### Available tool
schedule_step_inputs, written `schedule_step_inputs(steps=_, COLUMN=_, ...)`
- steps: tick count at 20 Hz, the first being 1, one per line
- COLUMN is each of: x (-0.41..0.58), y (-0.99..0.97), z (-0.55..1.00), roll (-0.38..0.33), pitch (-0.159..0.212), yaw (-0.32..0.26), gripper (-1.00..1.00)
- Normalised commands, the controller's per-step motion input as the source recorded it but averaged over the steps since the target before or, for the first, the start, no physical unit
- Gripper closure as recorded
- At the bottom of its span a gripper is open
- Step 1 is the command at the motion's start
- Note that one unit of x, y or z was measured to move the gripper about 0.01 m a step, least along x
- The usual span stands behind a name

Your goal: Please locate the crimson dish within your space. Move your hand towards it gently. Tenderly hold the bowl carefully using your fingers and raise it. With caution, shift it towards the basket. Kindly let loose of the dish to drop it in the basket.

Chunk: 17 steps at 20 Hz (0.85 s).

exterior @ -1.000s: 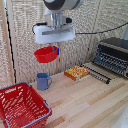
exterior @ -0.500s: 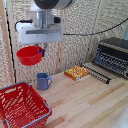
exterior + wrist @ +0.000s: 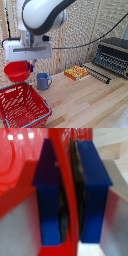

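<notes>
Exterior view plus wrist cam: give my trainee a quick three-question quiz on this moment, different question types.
1. True or false: the gripper holds the red bowl in the air.
2. Which part of the bowl do the blue fingertips pinch? A) rim wall B) base
3. Name the thing standing on the table between the basket and the orange box.

Key: 1 true; 2 A; 3 the blue mug.

No readable text anywhere, honestly. Some kind of print on the orange box [image 3: 76, 73] by the toaster oven [image 3: 111, 56], but way too blurry to make out.
</notes>
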Motion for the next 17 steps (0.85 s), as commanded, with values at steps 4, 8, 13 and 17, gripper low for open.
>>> schedule_step_inputs(steps=4, x=0.044, y=0.1, z=-0.23, roll=-0.088, pitch=-0.102, yaw=0.042, gripper=-1.0)
schedule_step_inputs(steps=8, x=0.022, y=-0.02, z=0.15, roll=0.026, pitch=-0.082, yaw=0.031, gripper=-1.0)
schedule_step_inputs(steps=13, x=0.258, y=-0.26, z=0.55, roll=0.056, pitch=-0.039, yaw=0.142, gripper=-1.0)
schedule_step_inputs(steps=17, x=0.387, y=-0.31, z=0.53, roll=0.017, pitch=-0.179, yaw=0.125, gripper=-1.0)
